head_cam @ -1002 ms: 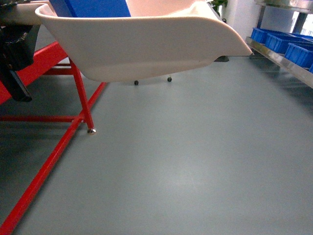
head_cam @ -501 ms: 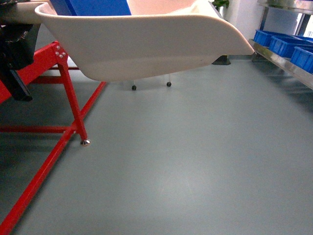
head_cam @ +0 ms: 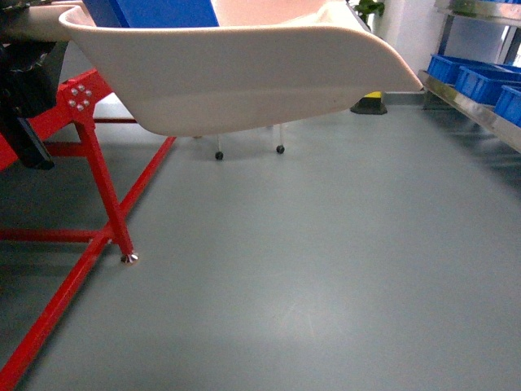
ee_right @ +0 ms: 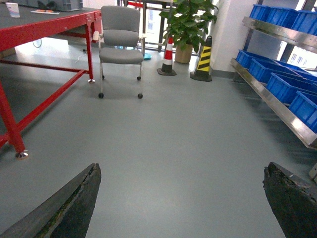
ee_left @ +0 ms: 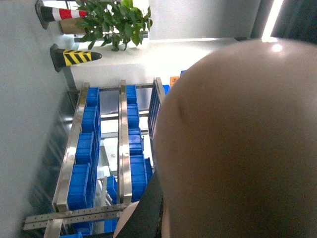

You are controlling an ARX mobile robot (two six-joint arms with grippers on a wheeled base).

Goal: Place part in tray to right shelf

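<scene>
Tray carried, base swinging right toward shelf.
Red bench leg drifts nearer; tray holds part. Right pincer spread, empty; left pincer's state: cannot tell.

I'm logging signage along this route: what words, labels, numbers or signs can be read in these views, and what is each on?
None can be read.
Yellow-and-black cone: warning stripes only, no lettering.
Red-and-white cone: stripes only.
Small white item on the red table: too small and blurred to read.
Blue bins on the steel shelf: no labels visible.
Tray: plain cream, unmarked.
</scene>
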